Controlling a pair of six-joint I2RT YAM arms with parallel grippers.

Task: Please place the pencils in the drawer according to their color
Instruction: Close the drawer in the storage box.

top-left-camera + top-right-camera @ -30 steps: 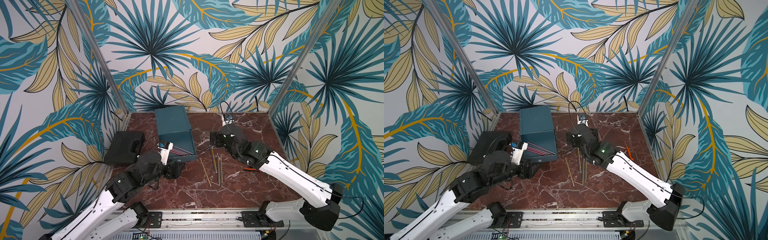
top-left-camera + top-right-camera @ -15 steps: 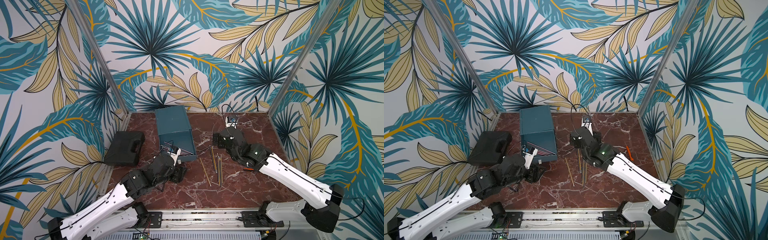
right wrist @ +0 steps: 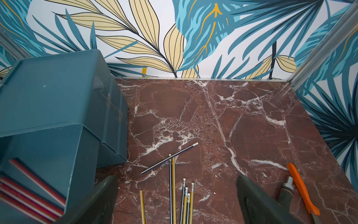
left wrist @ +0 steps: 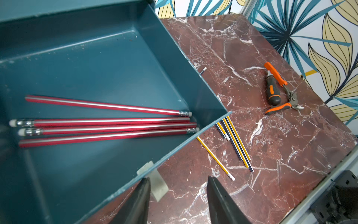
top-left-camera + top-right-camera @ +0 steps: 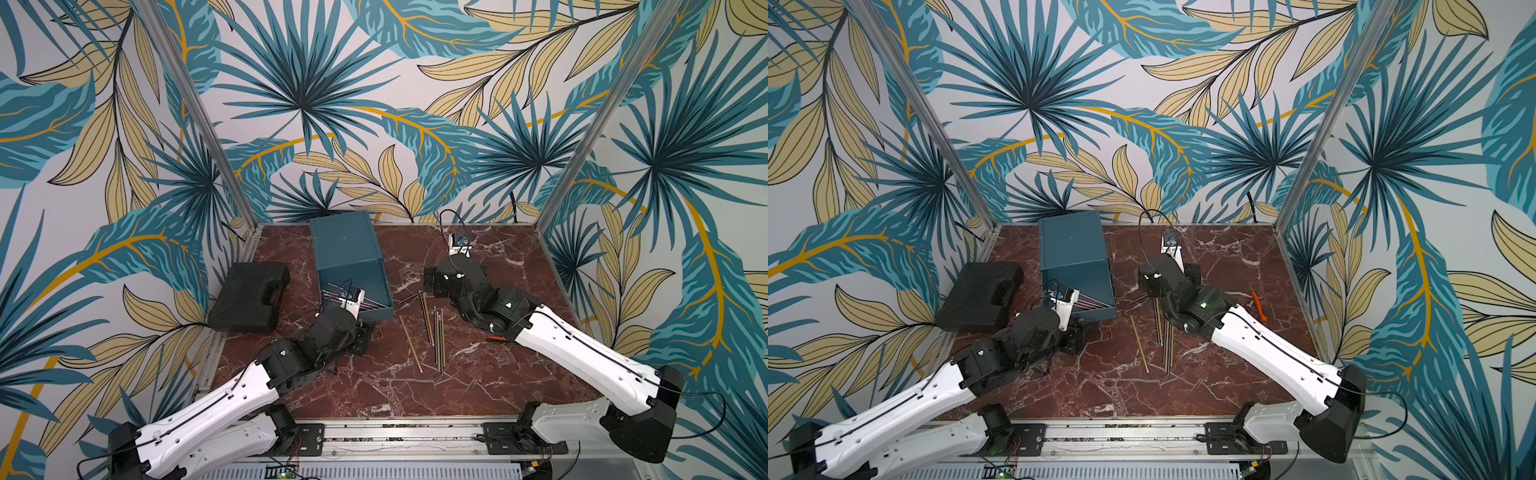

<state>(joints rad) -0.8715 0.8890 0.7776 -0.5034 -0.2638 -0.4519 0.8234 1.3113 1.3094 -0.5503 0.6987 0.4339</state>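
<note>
The teal drawer cabinet (image 5: 345, 243) stands at the back left with its top drawer (image 4: 174, 64) pulled out. Several red pencils (image 4: 108, 124) lie inside it. My left gripper (image 4: 178, 179) is low at the drawer's front, open, with one finger beside the white pull tab (image 4: 159, 185) and nothing clamped. Yellow-and-dark striped pencils (image 5: 436, 332) lie loose on the marble to the right of the drawer, and one dark pencil (image 3: 170, 158) lies across their far ends. My right gripper (image 3: 176, 178) hangs wide open over those far ends, holding nothing.
A flat black case (image 5: 249, 297) lies left of the cabinet. Orange-handled tools (image 4: 275, 89) lie on the marble to the right of the pencils, beside my right arm (image 5: 582, 345). Leaf-patterned walls close in the back and both sides.
My left arm has dropped a little at the open drawer's front edge, and its jaws have narrowed. The right gripper has barely shifted and stays wide open.
</note>
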